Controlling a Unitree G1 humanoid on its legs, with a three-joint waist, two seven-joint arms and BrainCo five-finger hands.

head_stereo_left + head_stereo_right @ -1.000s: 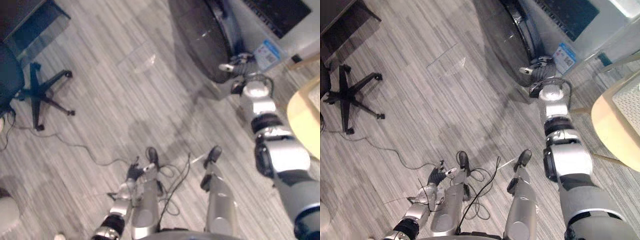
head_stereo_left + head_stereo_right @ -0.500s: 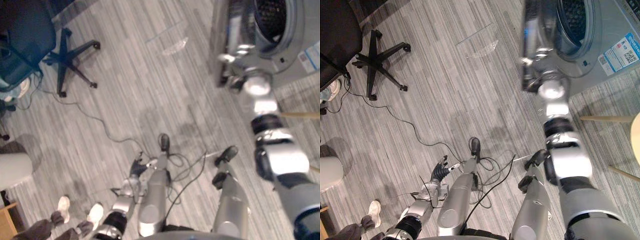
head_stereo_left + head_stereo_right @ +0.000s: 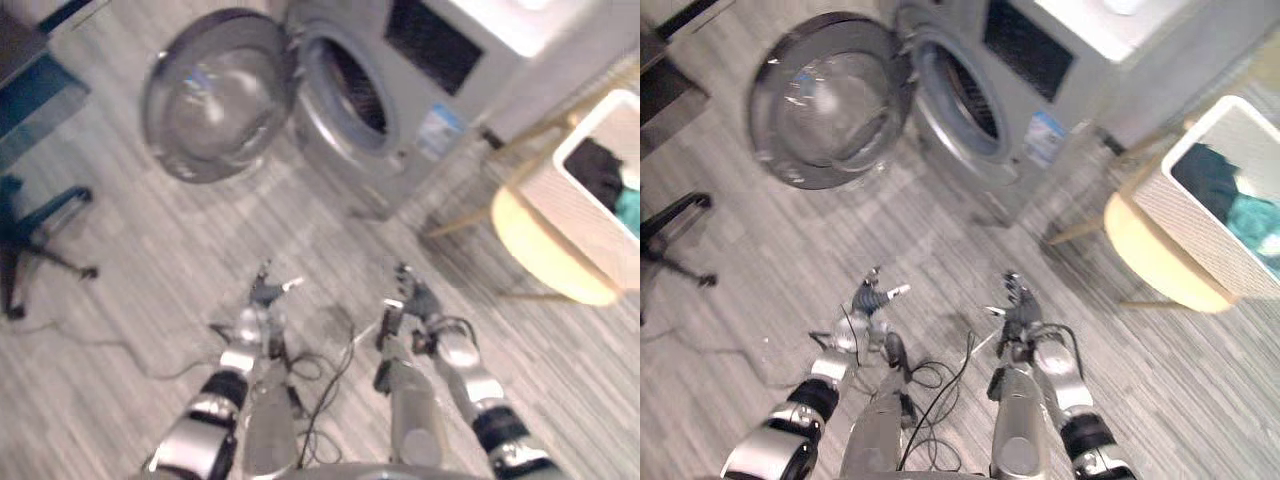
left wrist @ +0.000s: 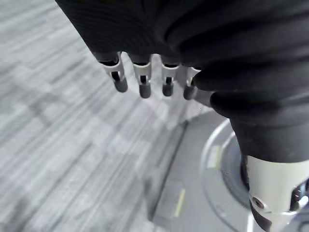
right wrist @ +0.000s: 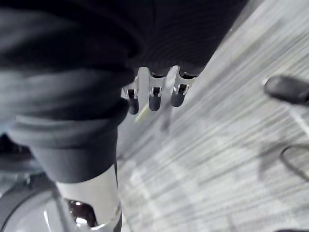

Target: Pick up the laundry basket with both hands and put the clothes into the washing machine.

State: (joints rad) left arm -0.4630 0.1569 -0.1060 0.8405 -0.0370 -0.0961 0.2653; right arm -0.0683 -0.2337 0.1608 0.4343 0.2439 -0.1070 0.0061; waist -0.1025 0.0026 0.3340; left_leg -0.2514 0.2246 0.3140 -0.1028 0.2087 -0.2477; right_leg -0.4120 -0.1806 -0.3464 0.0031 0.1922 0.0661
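"Laundry basket (image 3: 1185, 225) in hand yet?"

"No. Nearest me, my left hand (image 3: 868, 298) at 7 o'clock and my right hand (image 3: 1020, 305) at 5 hang over the floor (image 3: 760, 260), fingers spread, holding nothing. Beyond them the washing machine (image 3: 1060, 60) is at about 1 o'clock, and its door (image 3: 820, 100) is swung wide at 11. The basket is well apart from both hands, between 2 and 3 o'clock on a round yellow stool (image 3: 1150, 262), with clothes (image 3: 1250, 222) inside."

"What's left?"

"Everything, I judge: reach it, grip it with both hands, carry it, empty it into the drum (image 3: 965, 95)."

"Do the wrist views add anything?"

"Close up, both sets of fingers (image 4: 142, 82) (image 5: 154, 94) are straight, with bare floor past them. The head views give me the basket and the machine."
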